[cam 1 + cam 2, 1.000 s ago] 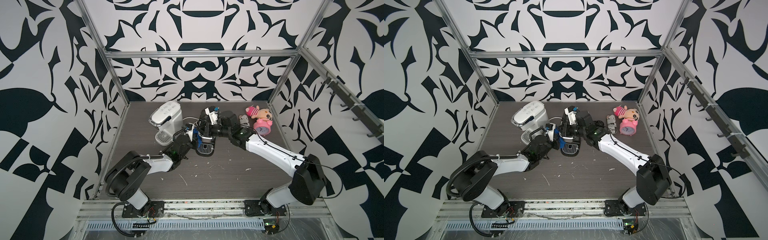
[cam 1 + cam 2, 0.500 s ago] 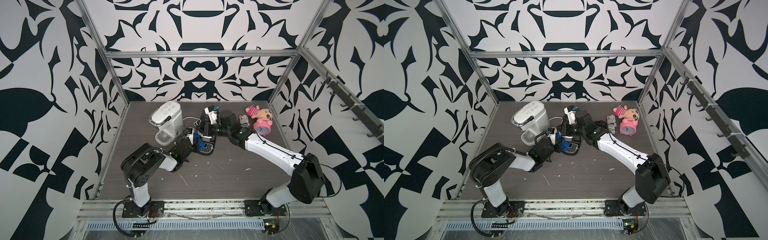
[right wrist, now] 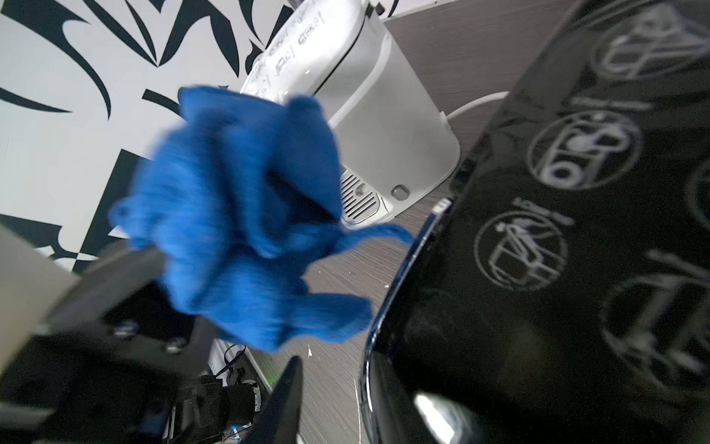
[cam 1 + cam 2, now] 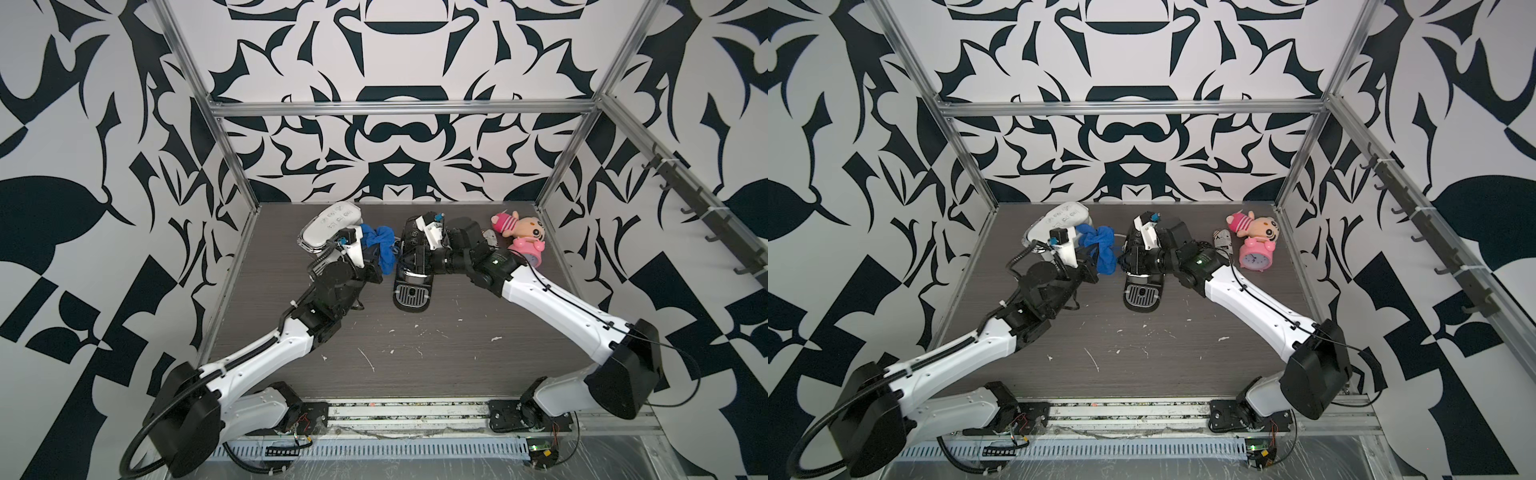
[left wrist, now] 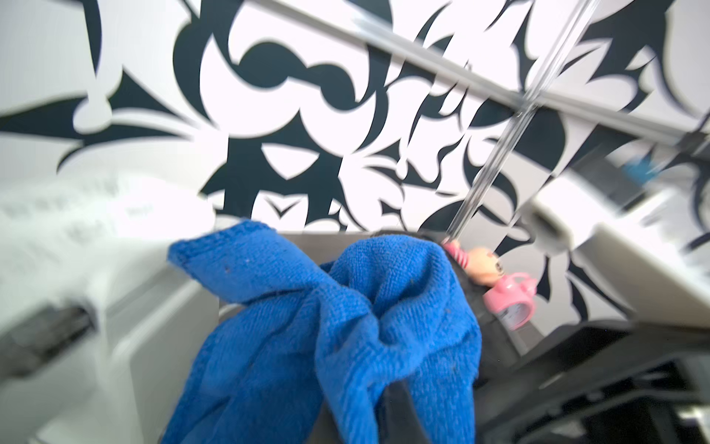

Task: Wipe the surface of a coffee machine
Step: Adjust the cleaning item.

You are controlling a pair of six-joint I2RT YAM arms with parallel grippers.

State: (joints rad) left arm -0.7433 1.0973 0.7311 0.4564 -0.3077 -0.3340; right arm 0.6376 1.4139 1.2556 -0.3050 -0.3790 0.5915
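A black coffee machine [image 4: 415, 257] [image 4: 1142, 266] stands mid-table with its drip tray toward the front. It fills one side of the right wrist view [image 3: 557, 269]. My left gripper [image 4: 372, 266] [image 4: 1090, 270] is shut on a bunched blue cloth [image 4: 380, 245] [image 4: 1100, 245] [image 5: 345, 326] [image 3: 246, 215]. The cloth hangs in the air just left of the black machine. My right gripper [image 4: 409, 249] [image 4: 1133, 253] reaches over that machine's top. One of its fingers [image 3: 284, 399] stands clear of the machine's side; the other finger is hidden.
A white coffee machine [image 4: 328, 226] [image 4: 1057, 222] [image 3: 365, 115] stands close behind the left gripper. At the back right lie a pink plush doll [image 4: 505, 220] and a pink alarm clock [image 4: 530, 251]. White crumbs [image 4: 365, 359] dot the table's front.
The left arm has lifted the cloth up and back, from low beside the black machine's front to between the two machines. The right gripper's jaws have parted.
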